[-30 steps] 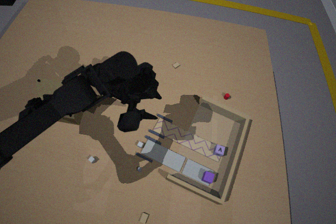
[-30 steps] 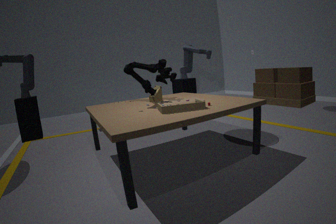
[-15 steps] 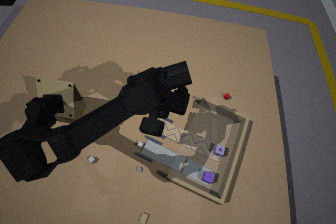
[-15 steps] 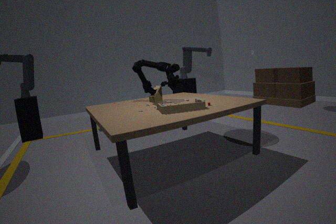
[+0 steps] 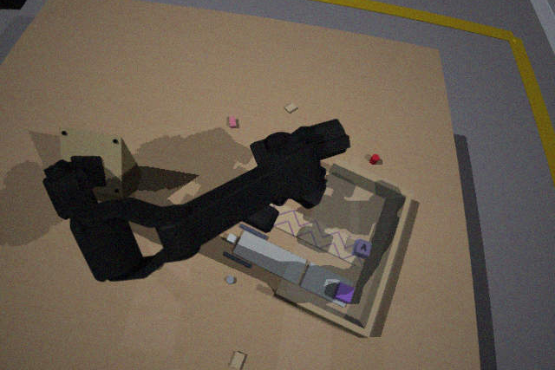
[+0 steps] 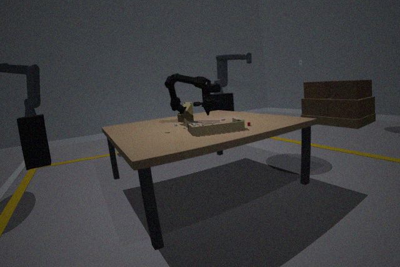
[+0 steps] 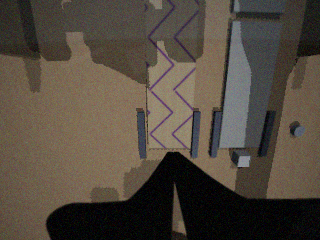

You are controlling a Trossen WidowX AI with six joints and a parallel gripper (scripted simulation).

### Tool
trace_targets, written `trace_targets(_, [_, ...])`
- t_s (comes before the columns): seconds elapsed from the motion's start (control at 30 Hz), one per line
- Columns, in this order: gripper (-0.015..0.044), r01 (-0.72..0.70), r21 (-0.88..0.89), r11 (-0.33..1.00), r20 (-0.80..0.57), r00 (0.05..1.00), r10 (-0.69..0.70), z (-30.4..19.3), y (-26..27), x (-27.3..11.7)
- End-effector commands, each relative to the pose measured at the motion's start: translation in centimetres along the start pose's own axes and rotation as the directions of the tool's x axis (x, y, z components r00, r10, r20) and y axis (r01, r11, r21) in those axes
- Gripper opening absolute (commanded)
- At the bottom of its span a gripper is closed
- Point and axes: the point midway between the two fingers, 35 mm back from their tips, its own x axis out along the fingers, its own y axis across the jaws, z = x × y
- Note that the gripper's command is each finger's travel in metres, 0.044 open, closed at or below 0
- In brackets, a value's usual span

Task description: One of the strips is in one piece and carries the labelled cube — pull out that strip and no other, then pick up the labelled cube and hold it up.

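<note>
A beige strip with purple zigzags [image 5: 313,233] [image 7: 172,125] lies flat; no gap shows in its visible part. The lilac cube marked A [image 5: 362,248] stands on its far end. Beside it, a grey strip [image 5: 269,255] [image 7: 237,100] is split by a gap, and a plain purple cube [image 5: 344,293] stands on its far piece. My gripper [image 6: 207,114] [image 7: 172,157] is shut and empty, pointing down above the table just off the zigzag strip's near end. In the top view the arm hides the fingertips and that near end.
A low tan wall [image 5: 388,267] surrounds the strips' far ends. Dark blue guides [image 7: 141,134] flank both near ends. A small pale block [image 5: 231,237] [image 7: 243,160] sits by the grey strip's near end. A grey cylinder [image 5: 230,280] [image 7: 298,130], red piece [image 5: 375,159] and pink block [image 5: 232,121] lie around.
</note>
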Motion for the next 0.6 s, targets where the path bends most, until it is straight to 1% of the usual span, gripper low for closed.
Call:
trace_targets(0.0, [0.0, 0.003, 0.005, 1.0, -0.012, 1.0, -0.003, 0.0, 0.1, 0.5])
trace_targets(0.57, [0.0, 0.002, 0.005, 1.0, -0.011, 1.0, -0.002, 0.0, 0.0, 3.3])
